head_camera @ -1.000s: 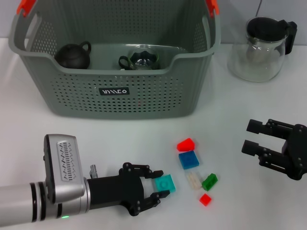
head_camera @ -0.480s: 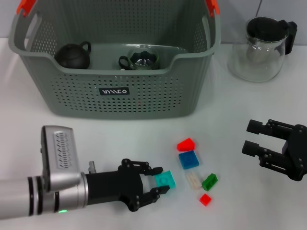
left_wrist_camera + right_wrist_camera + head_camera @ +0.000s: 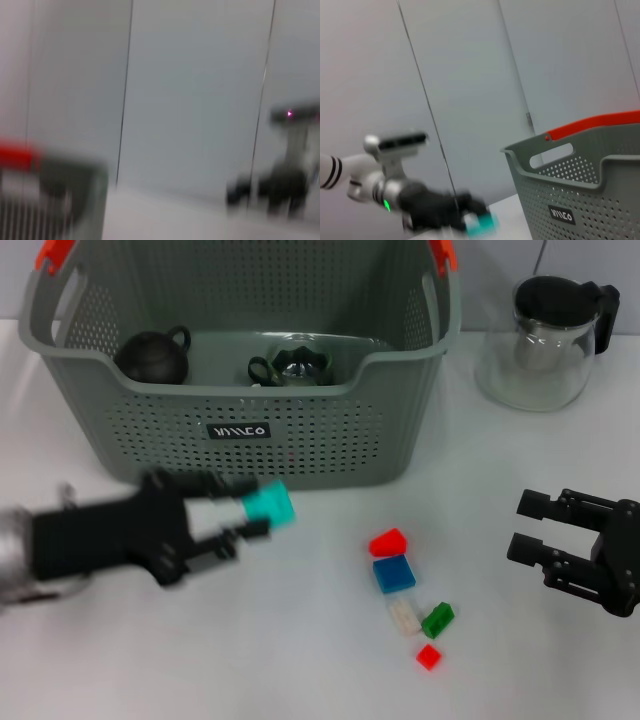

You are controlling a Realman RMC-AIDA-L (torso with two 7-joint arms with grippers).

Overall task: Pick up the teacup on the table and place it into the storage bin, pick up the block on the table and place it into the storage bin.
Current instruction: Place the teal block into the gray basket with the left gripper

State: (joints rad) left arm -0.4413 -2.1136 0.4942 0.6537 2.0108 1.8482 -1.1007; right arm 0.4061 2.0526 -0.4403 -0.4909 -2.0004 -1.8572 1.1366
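At about nine o'clock in the head view, the left gripper (image 3: 262, 510) is raised off the white bench (image 3: 300, 660) with its jaws closed on a teal block (image 3: 268, 505), just in front of the storage bin's front wall near the black label (image 3: 238, 430). The storage bin (image 3: 300, 455) fills the twelve o'clock area and holds a dark teapot (image 3: 152, 355) and a glass teacup (image 3: 296, 362). Loose on the bench toward five o'clock lie a red block (image 3: 387, 541), a blue block (image 3: 394, 573), a white block (image 3: 404, 617), a green block (image 3: 437, 619) and a small red block (image 3: 428, 656). At four o'clock the right gripper (image 3: 528, 530) rests idle, jaws apart and holding nothing. A glass pitcher (image 3: 540, 345) stands at two o'clock, beside the bin.
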